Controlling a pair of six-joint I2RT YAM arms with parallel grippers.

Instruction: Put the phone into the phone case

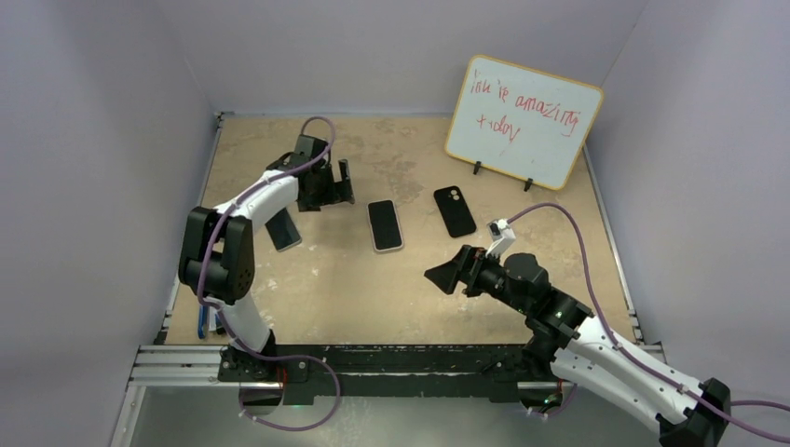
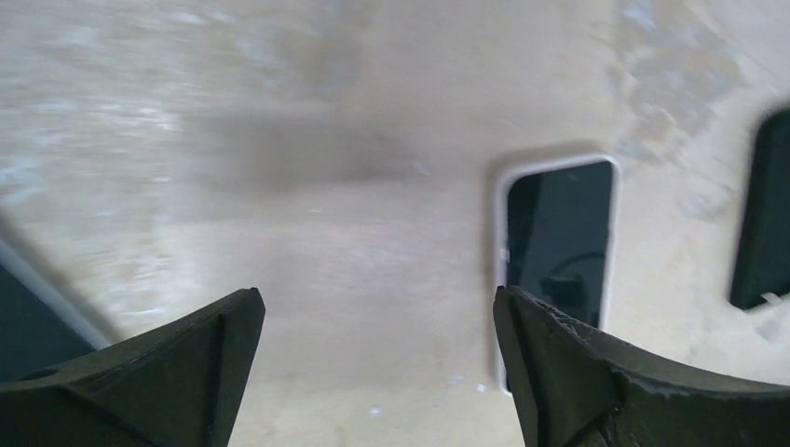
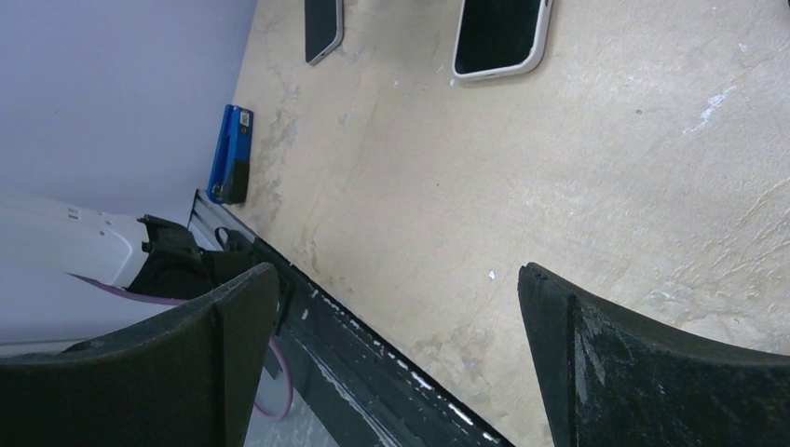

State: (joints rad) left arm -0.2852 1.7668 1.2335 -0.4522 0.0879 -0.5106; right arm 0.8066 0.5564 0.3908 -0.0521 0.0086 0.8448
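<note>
**Both pincers wide and empty; the phone lies face up between them**

The white-rimmed phone with the dark glass face lies flat near the middle of the tan, mottled chipboard table; its long axis runs almost straight from my near edge toward the far wall, screen upward. To its right, not touching it, lies the matt black phone case, a round-cornered rectangle on much the same axis; its far end leans slightly left and carries the camera cut-out. A strip of bare board shows between the two; the widest open room is the near half of the table, in front of both.

My left pincer hangs over the board just left of the phone and a little farther back; its jaws stand wide apart with nothing between them (my left wrist camera shows only bare board in the gap, the phone's rim beside one fingertip). My right pincer hovers on the near side of the case, pointing left, jaws equally wide and empty.

A slim dark handset with a pale metal edge lies askew left of the phone, partly under my left forearm; a blue and black tool rests by the table's left edge; a white-faced board with red handwriting stands on small black feet behind the case, crowding the far right corner.
</note>
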